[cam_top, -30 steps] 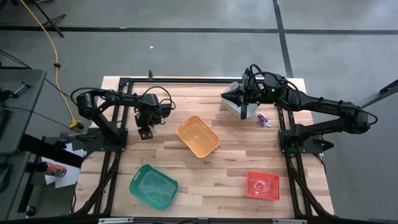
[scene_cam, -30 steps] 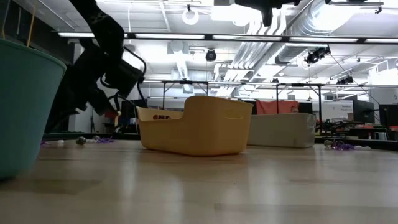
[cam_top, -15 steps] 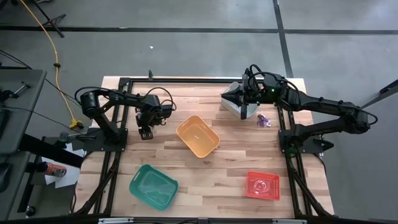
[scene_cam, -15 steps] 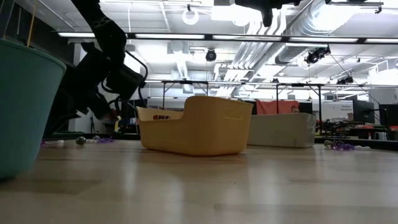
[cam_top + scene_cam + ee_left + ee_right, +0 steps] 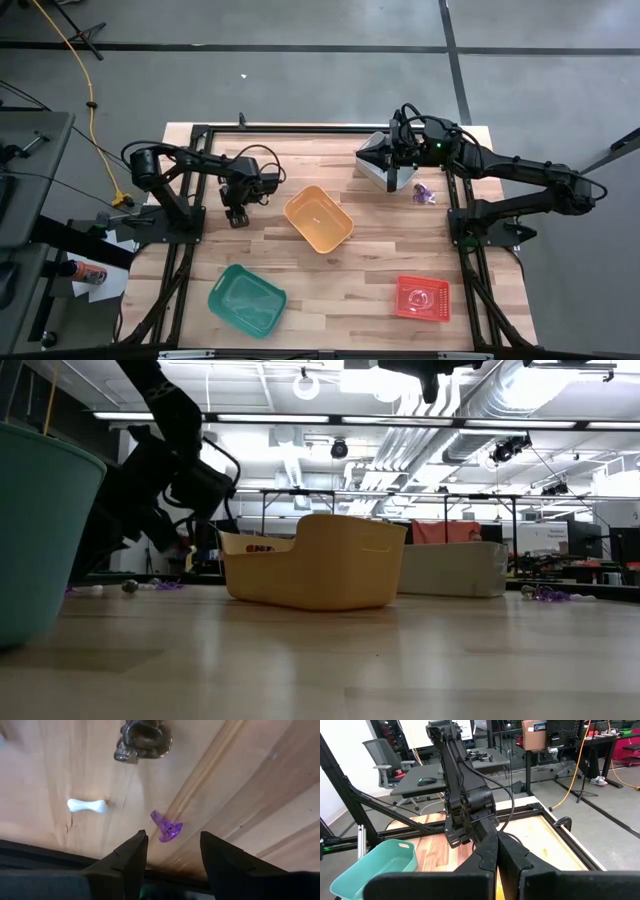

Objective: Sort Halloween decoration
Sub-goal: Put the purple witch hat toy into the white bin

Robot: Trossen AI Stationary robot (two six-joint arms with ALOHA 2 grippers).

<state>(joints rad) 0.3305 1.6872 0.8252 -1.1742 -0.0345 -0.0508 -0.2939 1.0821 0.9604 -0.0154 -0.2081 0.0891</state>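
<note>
Below, the left gripper (image 5: 170, 851) is held spread over a purple trinket (image 5: 166, 826); the right gripper (image 5: 496, 851) — pressed together — is poised above the grey bin (image 5: 378, 160); the orange bin (image 5: 318, 219) is seen bare inside.

High view: overhead, facing straight down; takes in the whole wooden table (image 5: 330, 290), both arms and the surrounding floor

Low view: at table-top height, facing level across the boards into the room behind; the green bin (image 5: 40, 530) fills its near edge, the orange bin (image 5: 315, 560) stands mid-distance

Left wrist view: close above the wood, facing down past its own fingers (image 5: 132, 857)

Right wrist view: high over the table, facing across past its closed fingers (image 5: 492, 855) toward the left arm (image 5: 465, 795) and the room

Shared: orange bin (image 5: 318, 218) and green bin (image 5: 246, 298) appear in high and low views; green bin (image 5: 375, 862) also in right wrist view
</note>
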